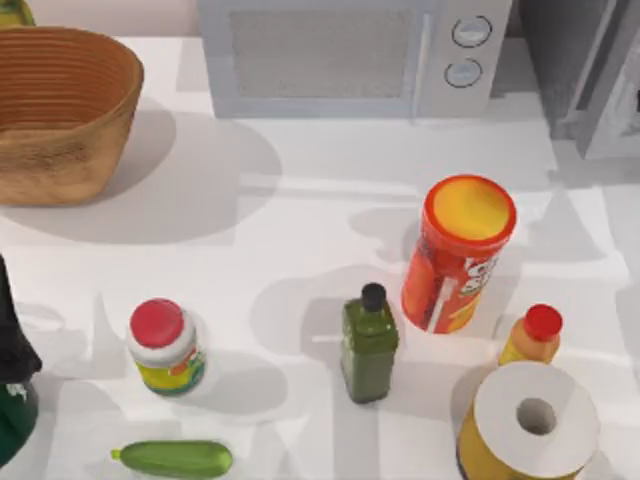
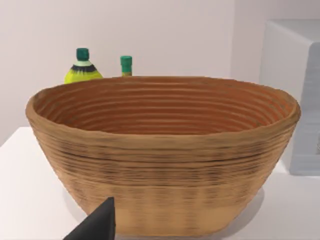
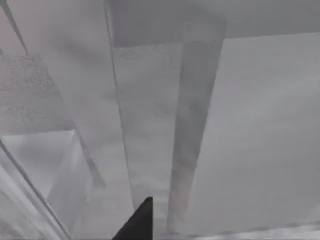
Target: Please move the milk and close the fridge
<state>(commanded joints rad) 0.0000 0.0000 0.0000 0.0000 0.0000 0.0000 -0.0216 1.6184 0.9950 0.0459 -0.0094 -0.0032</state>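
Note:
The milk is out of view. The fridge [image 1: 590,75] is a grey cabinet at the table's back right corner, with its framed door [image 1: 612,95] standing at an angle to it. In the right wrist view the fridge's translucent door panel [image 3: 150,120] and grey walls are very close, and a dark part of my right gripper [image 3: 137,222] sits just before them. My left arm [image 1: 10,350] is parked at the table's left edge. Its gripper [image 2: 97,225] faces the wicker basket [image 2: 160,150].
The wicker basket [image 1: 60,110] stands back left and a microwave [image 1: 350,55] back centre. On the table stand an orange chips can [image 1: 460,250], a green bottle [image 1: 369,345], a red-capped jar [image 1: 163,345], a cucumber [image 1: 175,458], a small yellow bottle [image 1: 533,335] and a white roll [image 1: 530,420].

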